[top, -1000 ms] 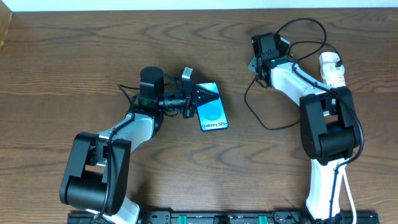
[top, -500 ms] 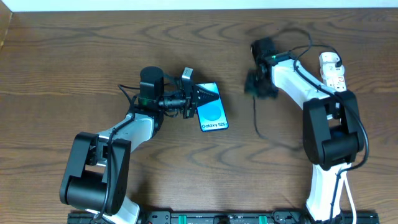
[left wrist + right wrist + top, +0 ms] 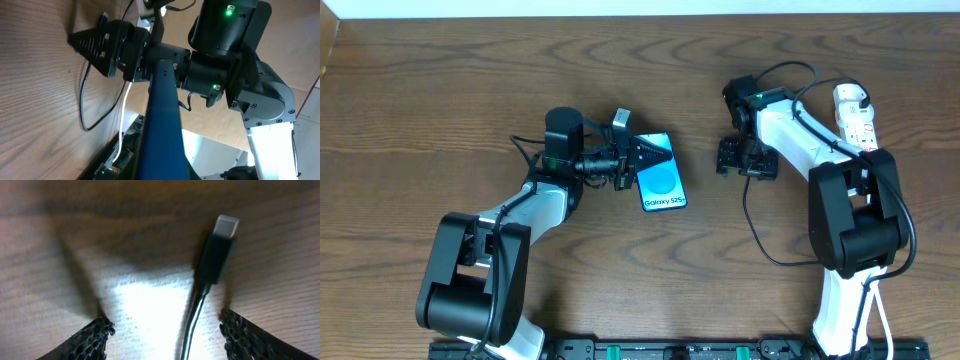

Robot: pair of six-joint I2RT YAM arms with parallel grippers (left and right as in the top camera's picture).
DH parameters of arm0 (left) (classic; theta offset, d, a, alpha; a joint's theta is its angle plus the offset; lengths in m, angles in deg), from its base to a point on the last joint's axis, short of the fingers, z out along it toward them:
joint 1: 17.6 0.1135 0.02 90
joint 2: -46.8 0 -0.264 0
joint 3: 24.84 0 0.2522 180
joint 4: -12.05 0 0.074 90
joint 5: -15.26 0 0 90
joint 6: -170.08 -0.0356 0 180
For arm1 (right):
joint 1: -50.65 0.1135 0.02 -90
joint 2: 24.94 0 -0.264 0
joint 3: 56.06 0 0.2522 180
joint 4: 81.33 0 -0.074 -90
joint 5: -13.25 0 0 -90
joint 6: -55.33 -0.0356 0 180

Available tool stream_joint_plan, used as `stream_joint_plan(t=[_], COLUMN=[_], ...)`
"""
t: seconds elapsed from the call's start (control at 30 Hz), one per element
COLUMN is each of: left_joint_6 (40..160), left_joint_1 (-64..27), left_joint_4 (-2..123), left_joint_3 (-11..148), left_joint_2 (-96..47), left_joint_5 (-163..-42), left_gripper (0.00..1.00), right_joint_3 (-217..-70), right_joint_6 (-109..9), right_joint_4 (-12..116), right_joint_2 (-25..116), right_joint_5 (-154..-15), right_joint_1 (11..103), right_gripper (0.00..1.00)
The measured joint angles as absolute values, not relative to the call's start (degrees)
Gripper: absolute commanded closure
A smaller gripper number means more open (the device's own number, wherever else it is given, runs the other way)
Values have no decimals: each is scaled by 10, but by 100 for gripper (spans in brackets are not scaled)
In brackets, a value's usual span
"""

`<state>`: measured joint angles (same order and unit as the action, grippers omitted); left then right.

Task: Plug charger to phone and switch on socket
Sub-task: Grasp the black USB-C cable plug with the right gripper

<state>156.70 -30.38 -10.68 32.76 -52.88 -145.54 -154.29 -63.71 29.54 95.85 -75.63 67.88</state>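
Showing one phone (image 3: 660,186), one charger (image 3: 216,255) and one socket (image 3: 853,112).

Turquoise-blue phone (image 3: 660,182), black charger (image 3: 216,255), white red-marked socket (image 3: 853,108), brown wood-grain table (image 3: 470,110)

A robotics lab workbench — a dark wood-grain table (image 3: 420,100) with a left arm (image 3: 485,265) and a right arm (image 3: 850,225) standing at a black rail (image 3: 650,350) along its near edge, and a plain pale wall (image 3: 620,8) beyond the far edge.

The right pincer (image 3: 730,158) has swung nearer mid-table, and the charger (image 3: 750,215) cable now loops below it.
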Motion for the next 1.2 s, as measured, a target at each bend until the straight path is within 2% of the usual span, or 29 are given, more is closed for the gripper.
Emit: stream_joint_plan(t=[0.07,0.13,0.27,0.5,0.73,0.97,1.2], left_joint_6=[1567,1567,1567,1567,1567,1567,1565], left_joint_1=[-304,-304,-304,-304,-304,-304,-304], left_joint_4=[-107,-107,-107,-107,-106,-107,-212], left_joint_3=[328,328,328,328,328,328,329], left_joint_2=[-529,-529,-529,-529,-529,-529,-529], left_joint_5=[-1456,-1456,-1456,-1456,-1456,-1456,-1451], left_gripper=[92,92,92,92,92,93,93], right_joint_3=[-1543,-1542,-1523,-1478,-1520,-1609,-1614], right_joint_6=[-646,-657,-672,-685,-637,-505,-375], right_joint_4=[299,300,312,368,336,195,98], right_joint_2=[958,958,948,923,943,950,794], right_joint_5=[-751,-750,-746,-717,-712,-812,-951], right_joint_1=[679,681,692,717,701,684,668], right_gripper=[36,45,58,99,99,99,99])
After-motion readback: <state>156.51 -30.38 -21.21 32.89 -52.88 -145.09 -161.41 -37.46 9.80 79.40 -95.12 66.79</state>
